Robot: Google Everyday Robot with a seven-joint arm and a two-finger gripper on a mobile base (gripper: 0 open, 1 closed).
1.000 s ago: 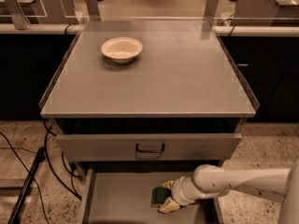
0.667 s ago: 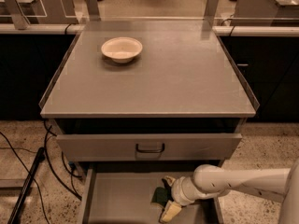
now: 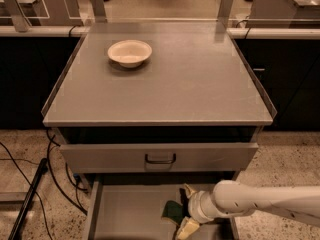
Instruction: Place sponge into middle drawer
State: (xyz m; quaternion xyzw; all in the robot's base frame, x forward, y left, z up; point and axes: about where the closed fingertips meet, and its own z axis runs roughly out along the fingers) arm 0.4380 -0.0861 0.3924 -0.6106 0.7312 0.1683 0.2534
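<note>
The sponge [image 3: 171, 210] shows its dark green face and lies on the floor of the middle drawer [image 3: 127, 211], the open grey drawer at the bottom of the cabinet. My gripper [image 3: 183, 210] reaches in from the right on a white arm, just right of the sponge. Its pale fingers [image 3: 188, 228] are spread apart, one beyond the sponge and one on the near side. The sponge's right part is hidden by the gripper.
A drawer with a dark loop handle [image 3: 160, 158] sits partly open just above the middle drawer. A round cream bowl [image 3: 129, 52] stands on the grey cabinet top [image 3: 200, 84]. Black cables [image 3: 30, 184] lie on the floor at left.
The gripper's fingers have spread wider apart around the sponge, which now rests on the drawer floor. The arm has barely moved.
</note>
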